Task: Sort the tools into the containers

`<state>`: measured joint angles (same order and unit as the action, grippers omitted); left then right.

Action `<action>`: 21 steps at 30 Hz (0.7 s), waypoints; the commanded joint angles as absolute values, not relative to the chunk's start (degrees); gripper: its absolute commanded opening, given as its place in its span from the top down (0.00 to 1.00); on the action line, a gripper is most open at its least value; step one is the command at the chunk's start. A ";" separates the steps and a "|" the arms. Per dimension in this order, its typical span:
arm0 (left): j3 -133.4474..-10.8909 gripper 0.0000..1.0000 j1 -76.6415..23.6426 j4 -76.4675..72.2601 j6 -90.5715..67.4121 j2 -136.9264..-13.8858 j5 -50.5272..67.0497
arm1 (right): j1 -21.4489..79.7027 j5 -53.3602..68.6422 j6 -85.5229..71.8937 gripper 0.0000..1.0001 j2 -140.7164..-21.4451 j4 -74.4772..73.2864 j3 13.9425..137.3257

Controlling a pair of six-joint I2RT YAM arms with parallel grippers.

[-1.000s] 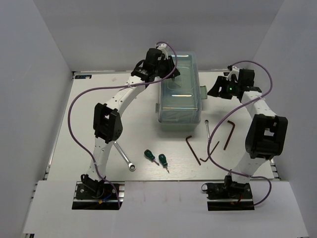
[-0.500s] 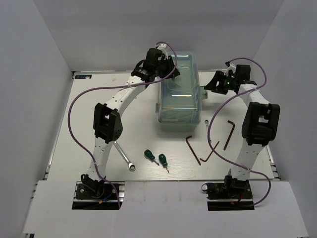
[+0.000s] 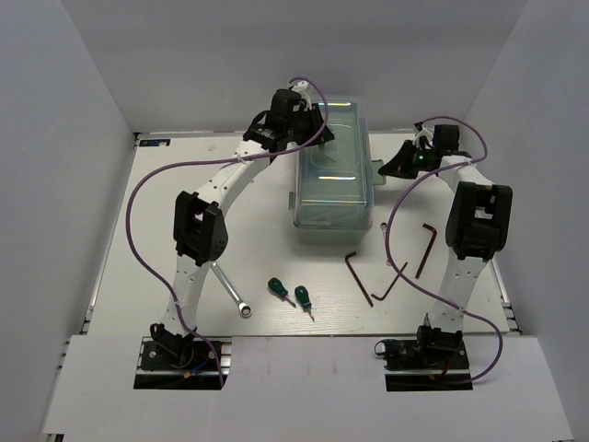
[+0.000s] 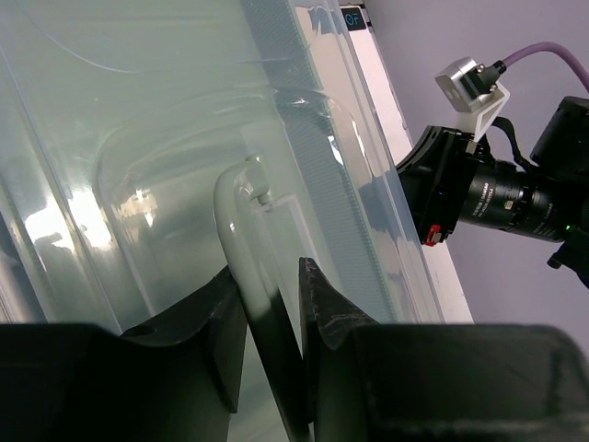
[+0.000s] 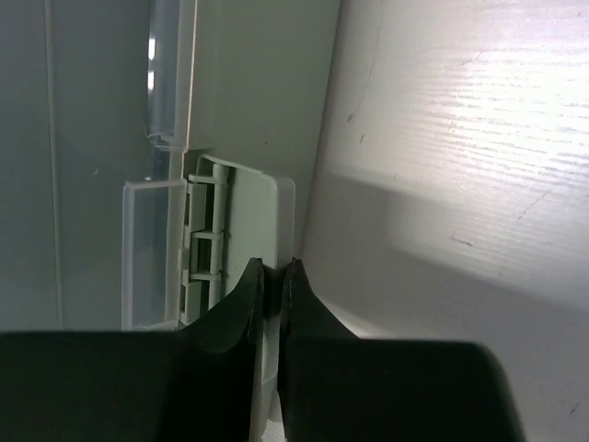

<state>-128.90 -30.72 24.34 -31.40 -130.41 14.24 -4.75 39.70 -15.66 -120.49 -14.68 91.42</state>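
The pale mint-green toolbox (image 3: 331,198) stands closed at the table's middle back. My left gripper (image 3: 324,143) sits over its lid, shut on the curved lid handle (image 4: 237,219), which runs between the two fingers (image 4: 317,313). My right gripper (image 3: 386,171) is at the box's right side, shut on the edge of the side latch flap (image 5: 247,221). The tools lie on the table in front: a long wrench (image 3: 230,290), two green-handled screwdrivers (image 3: 279,291) (image 3: 303,299), a short wrench (image 3: 385,235) and dark hex keys (image 3: 359,276) (image 3: 425,249).
White walls close in the table on the left, back and right. Purple cables loop above both arms. The right arm's wrist camera (image 4: 488,184) shows beyond the box in the left wrist view.
My right gripper moved left to the toolbox's side and closed on the latch flap. The left gripper stayed on the lid handle.
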 commanded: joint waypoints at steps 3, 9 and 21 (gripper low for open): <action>-131.92 1.00 -30.06 28.30 -28.65 -130.25 16.44 | -5.62 41.85 -13.37 1.00 -119.89 -16.43 94.13; -133.68 1.00 -28.13 30.05 -28.56 -125.43 14.68 | -5.62 28.76 -7.74 1.00 -118.92 -23.55 100.80; -124.99 1.00 -23.03 35.33 -22.07 -113.56 8.09 | -6.42 20.66 -5.19 1.00 -119.71 -30.32 108.63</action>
